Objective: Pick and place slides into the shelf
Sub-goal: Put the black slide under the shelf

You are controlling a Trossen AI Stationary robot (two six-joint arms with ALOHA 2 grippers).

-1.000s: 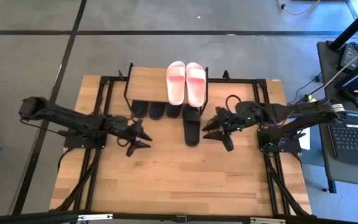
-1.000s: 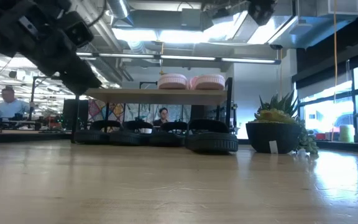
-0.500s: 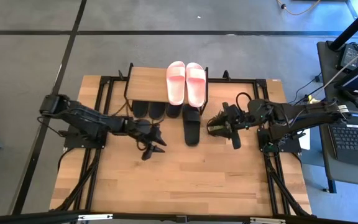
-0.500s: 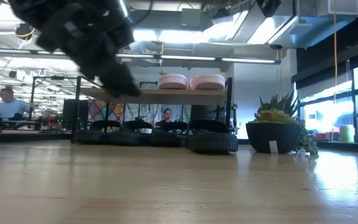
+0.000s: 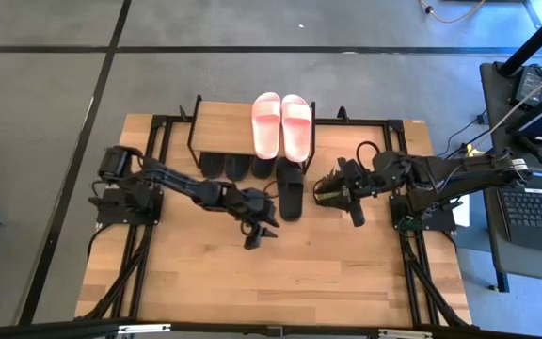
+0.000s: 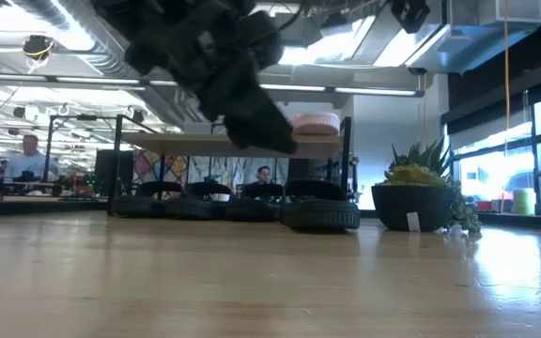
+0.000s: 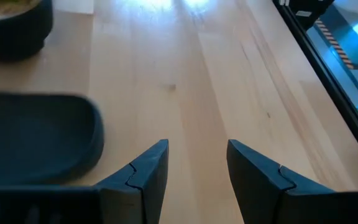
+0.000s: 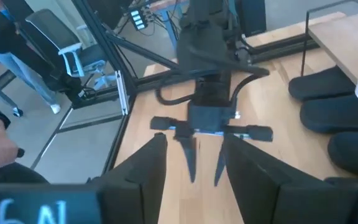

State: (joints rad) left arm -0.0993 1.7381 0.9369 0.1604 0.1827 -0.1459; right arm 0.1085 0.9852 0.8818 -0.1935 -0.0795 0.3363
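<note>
A pale pink pair of slides [image 5: 282,126] lies on the shelf's plank top [image 5: 224,127]. Three black slides [image 5: 238,168] sit under the shelf with their ends showing. A further black slide [image 5: 290,191] lies on the table, its far end under the shelf's front edge. My left gripper [image 5: 262,228] is open, just left of and nearer than this slide's near end [image 7: 39,146], touching nothing. My right gripper [image 5: 330,194] is open to the slide's right, also touching nothing. In the low view, the left gripper [image 6: 242,89] hangs before the shelf [image 6: 233,141].
Bare wooden tabletop [image 5: 271,273] stretches toward the near edge. Black metal frames [image 5: 163,141] flank the shelf, and both arm bases stand on them. A potted plant [image 6: 421,192] stands on the table right of the shelf, and people at desks show in the room beyond the table.
My left gripper has swept toward the table's right edge and a little toward the near edge, from the table's left-middle to beside the lone black slide's near end. The slides have stayed where they were.
</note>
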